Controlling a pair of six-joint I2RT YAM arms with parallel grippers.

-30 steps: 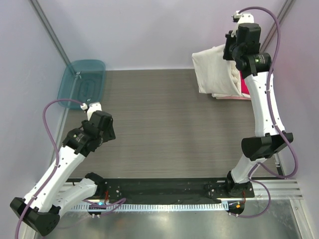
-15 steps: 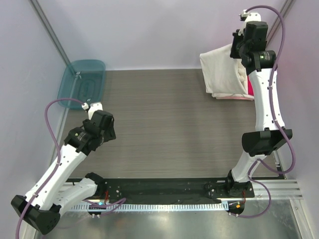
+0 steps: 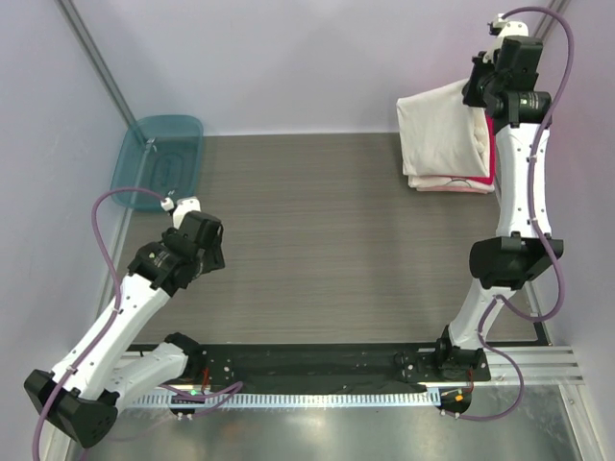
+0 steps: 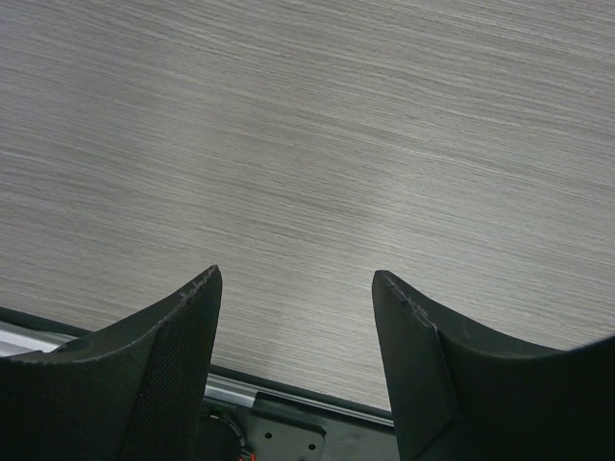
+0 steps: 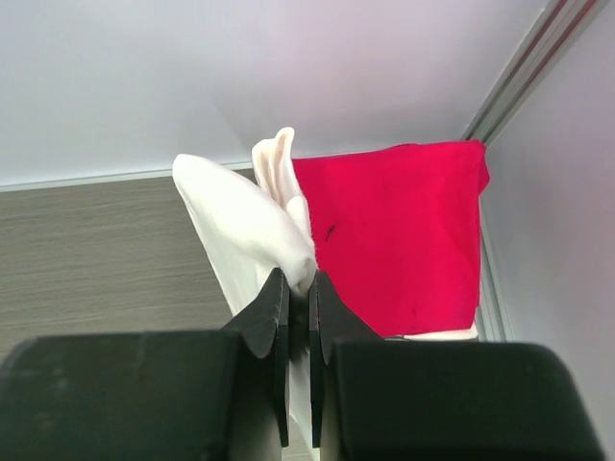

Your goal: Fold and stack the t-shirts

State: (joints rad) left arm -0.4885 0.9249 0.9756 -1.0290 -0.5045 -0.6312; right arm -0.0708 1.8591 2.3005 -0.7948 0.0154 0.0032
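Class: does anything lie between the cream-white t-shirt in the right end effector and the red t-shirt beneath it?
Nothing visible. The right end effector, shut on the cream-white cloth t-shirt, holds it above the bright red cloth t-shirt, with no object between.

The top external camera sits high above and behind the near edge of the table (image 3: 317, 240), tilted down and forward from far enough off to take in the whole tabletop, both arms and the back wall (image 3: 288, 58). The left wrist camera hangs close over the table's near left part and looks steeply down past the left gripper (image 4: 295, 279) at bare wood grain and the black rail (image 4: 288, 432) along the near edge, both of which the top view also shows. The right wrist camera is raised at the table's far right corner and looks along the right gripper (image 5: 297, 279) towards that corner, close to the cream t-shirt (image 5: 240, 221) and red t-shirt (image 5: 394, 230), which it shares with the top view.
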